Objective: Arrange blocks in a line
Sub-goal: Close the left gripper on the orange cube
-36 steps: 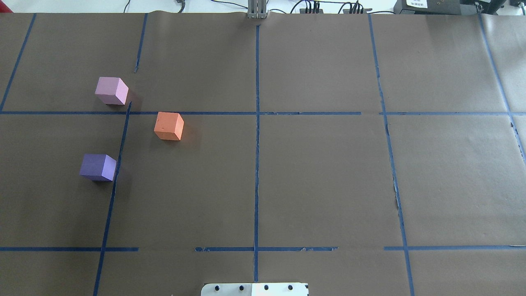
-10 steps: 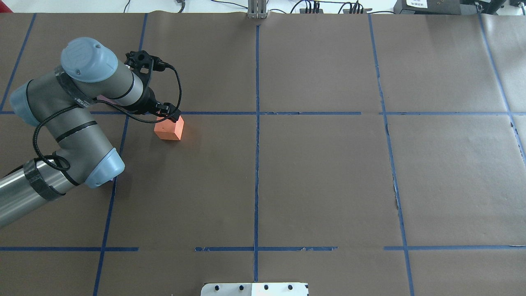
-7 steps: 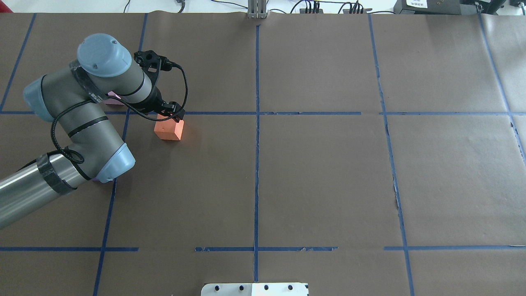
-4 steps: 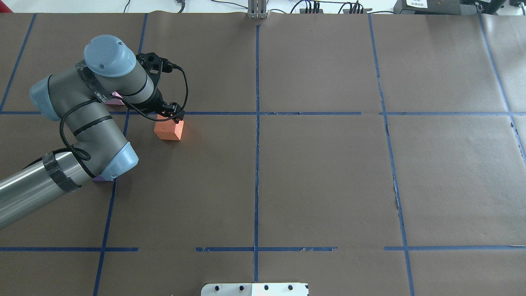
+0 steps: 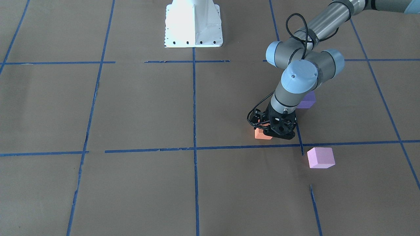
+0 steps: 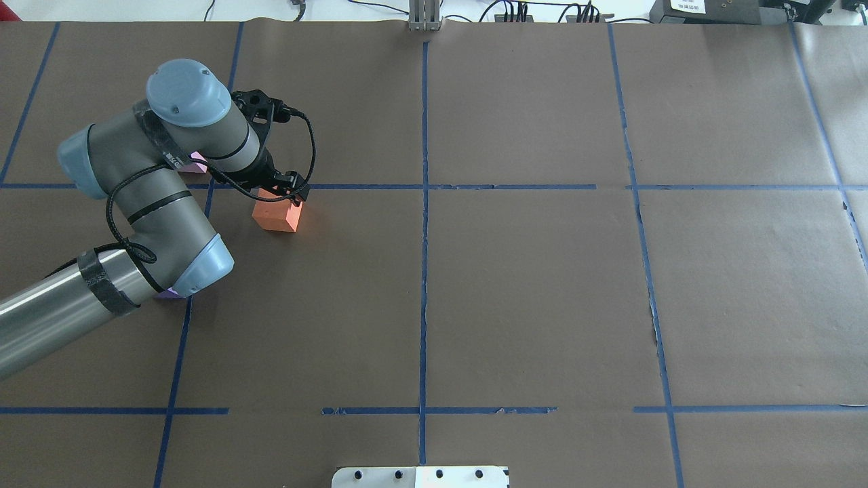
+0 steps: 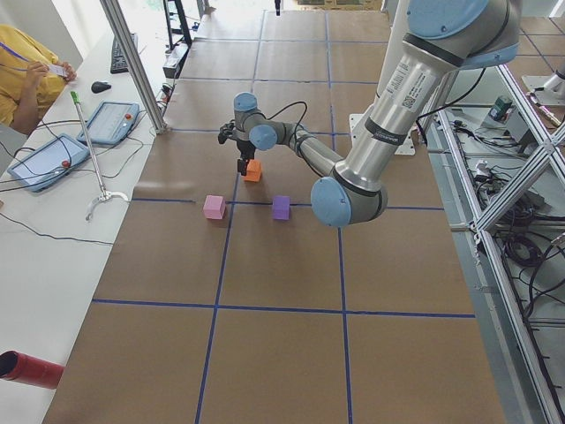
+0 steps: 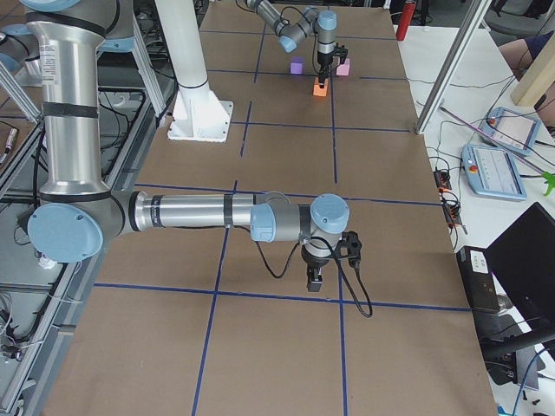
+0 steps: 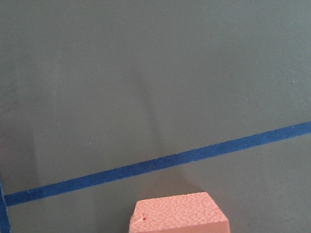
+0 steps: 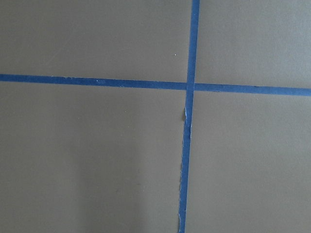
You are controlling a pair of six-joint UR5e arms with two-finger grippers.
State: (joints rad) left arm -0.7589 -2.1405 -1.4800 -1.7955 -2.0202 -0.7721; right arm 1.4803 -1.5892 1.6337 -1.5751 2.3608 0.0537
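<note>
Overhead exterior shows the left end effector [image 6: 283, 191] low over the far top edge of the orange block [image 6: 274, 217], which rests on the brown desk [image 6: 542, 305] just robot-side of a blue tape line [image 6: 366, 186]. The fingers are hidden, so I cannot tell how wide they stand or whether they grip it. The pink block [image 5: 321, 157] lies to the orange block's left and farther from the robot, the purple block [image 5: 306, 100] to its left and nearer. Both stand apart from it, and the right end effector [image 8: 314, 279] hangs well away, its opening unreadable.
</note>
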